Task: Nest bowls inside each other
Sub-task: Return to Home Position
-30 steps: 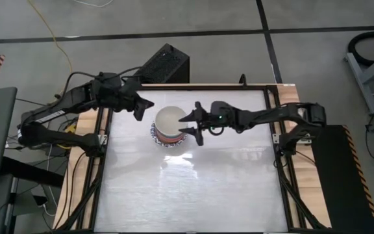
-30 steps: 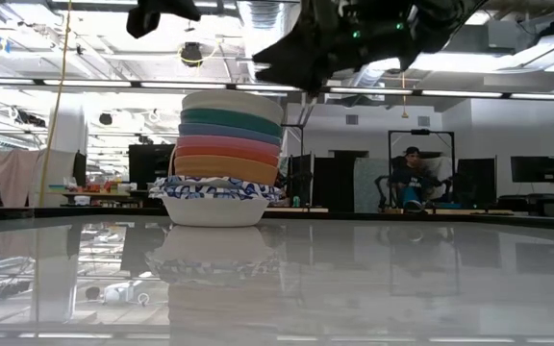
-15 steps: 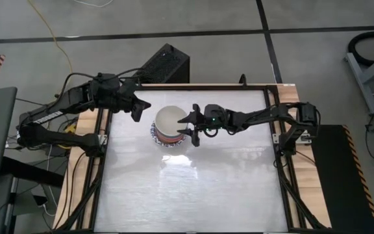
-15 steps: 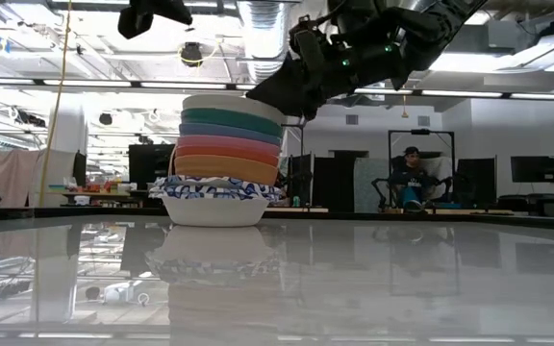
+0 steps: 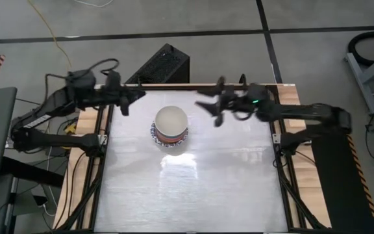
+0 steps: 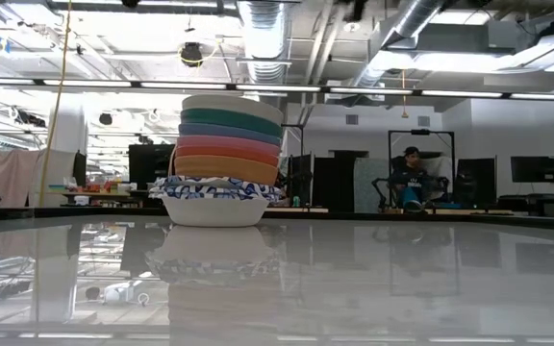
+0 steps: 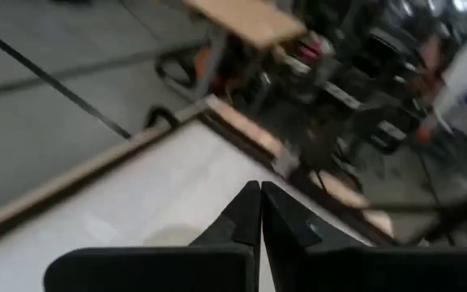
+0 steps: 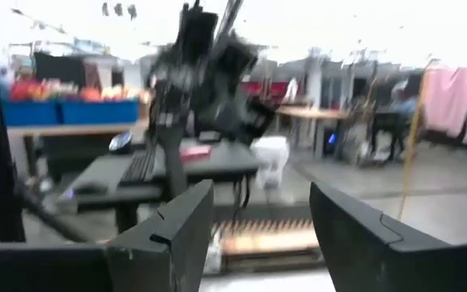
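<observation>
the left gripper (image 5: 130, 99) hangs with its 2 fingers (image 7: 246, 217) pressed flat together, tips meeting in 1 point. behind this pincer the left arm (image 5: 57, 103) runs back and folds sharply at the elbow. the right gripper (image 5: 210, 104) faces it from well apart, its 2 fingers (image 8: 177, 231) spread wide. behind that pincer the right arm (image 5: 304, 112) stretches out long, seemingly almost straight to its elbow.

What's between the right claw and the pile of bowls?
Only bare white tabletop, between right gripper and stacked colourful round bowls; the high view shows it.
</observation>
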